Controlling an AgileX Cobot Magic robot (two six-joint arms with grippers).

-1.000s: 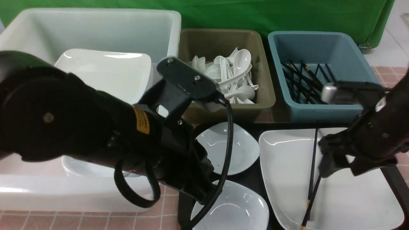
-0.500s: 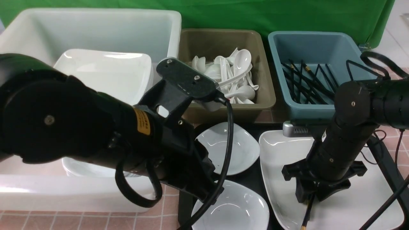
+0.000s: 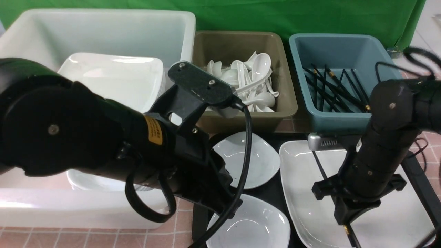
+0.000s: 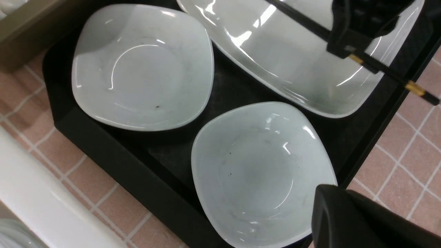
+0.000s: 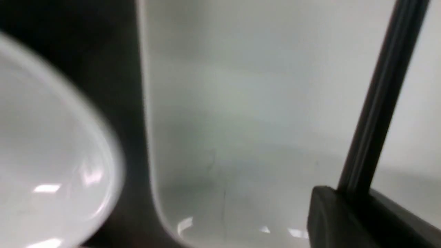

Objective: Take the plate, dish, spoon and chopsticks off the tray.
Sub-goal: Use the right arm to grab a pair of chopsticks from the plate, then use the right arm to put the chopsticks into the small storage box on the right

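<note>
Chopsticks — in right fingers, over plate

Left hand closed, high and forward; right hand downward, fingers clamped on the chopsticks.

Front overview; right wrist camera close above the shared plate, left one high above the small dishes.

L arm over near dish; bins behind tray.
</note>
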